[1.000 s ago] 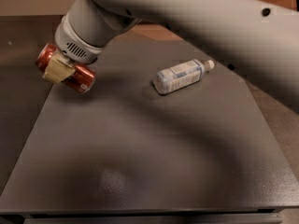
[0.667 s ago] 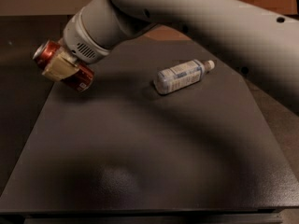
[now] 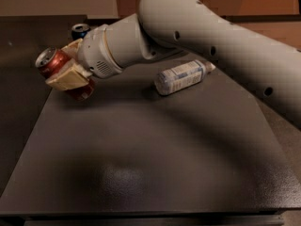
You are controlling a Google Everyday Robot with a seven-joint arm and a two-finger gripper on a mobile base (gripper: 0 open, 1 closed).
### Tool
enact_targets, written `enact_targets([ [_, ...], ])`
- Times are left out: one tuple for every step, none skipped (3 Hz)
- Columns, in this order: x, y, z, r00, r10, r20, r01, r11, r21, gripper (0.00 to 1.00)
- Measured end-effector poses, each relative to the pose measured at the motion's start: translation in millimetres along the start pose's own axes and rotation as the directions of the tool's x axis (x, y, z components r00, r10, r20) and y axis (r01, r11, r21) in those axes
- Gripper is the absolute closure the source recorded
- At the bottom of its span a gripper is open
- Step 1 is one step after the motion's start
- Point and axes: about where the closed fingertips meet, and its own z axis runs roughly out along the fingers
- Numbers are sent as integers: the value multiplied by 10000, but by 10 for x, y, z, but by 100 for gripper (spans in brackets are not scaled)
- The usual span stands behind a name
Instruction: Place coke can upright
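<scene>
The red coke can (image 3: 55,63) is held tilted at the left, its silver top facing up and to the left, its lower end over the dark table (image 3: 141,159). My gripper (image 3: 69,72) is shut on the can, with one cream finger (image 3: 68,78) across its near side and another behind it. The grey arm reaches in from the upper right. I cannot tell whether the can's lower end touches the table.
A clear plastic bottle with a white label (image 3: 181,76) lies on its side at the table's back centre. A dark blue can (image 3: 80,30) stands behind the gripper at the back left. The table's left edge runs just below the gripper.
The arm has swung and lowered across the view, and the can has tipped so that its silver top points more upward. The bottle has not moved.
</scene>
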Motion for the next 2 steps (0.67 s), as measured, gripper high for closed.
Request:
enact_targets([
  [87, 73, -61, 9957, 24, 922, -23, 10000, -8, 100],
  [171, 129, -112, 9865, 239, 1618, -245, 9997, 21, 100],
])
